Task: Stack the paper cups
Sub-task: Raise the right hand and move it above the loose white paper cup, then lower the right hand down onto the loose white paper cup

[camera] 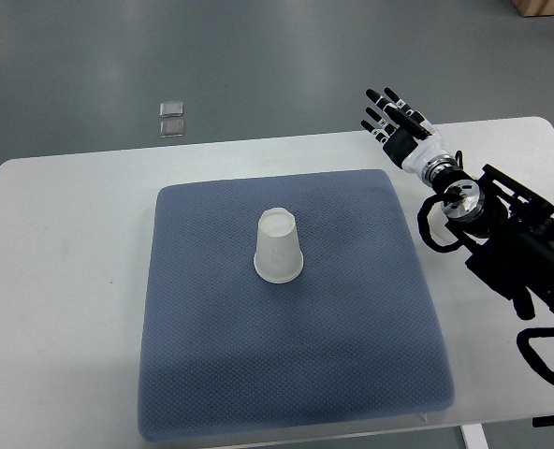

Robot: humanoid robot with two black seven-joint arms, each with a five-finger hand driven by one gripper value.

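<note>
Right robot hand (394, 117), black-and-white with fingers spread apart and holding nothing, hovers over the far right edge of the white rectangular surface (62, 281), past the far right corner of the blue-grey textured fabric mat (286, 374). Its black arm comes in from the right edge. Left robot hand not in view.

White paper cup (279, 247), upside down with base up, stands near the mat centre, well apart from the robot hand, to its left and nearer. Looks like a single cup or an already nested stack; cannot tell which from above. No second loose cup visible.

Risks, judged from here:
- Cup is light and tapered, so a fast sideways approach likely tips or slides it across the mat.
- Squeezing too hard would crush the thin wall.
- Soft mat gives an uneven footing, so a push from above could make it wobble.
- Reach is long and diagonal; the forearm cables could sweep over the mat corner.
- With no other cup in sight, the one to stack with may be hidden behind the right arm.

Two small clear square objects (172, 119) lie on the grey floor beyond the far edge, out of the way.
</note>
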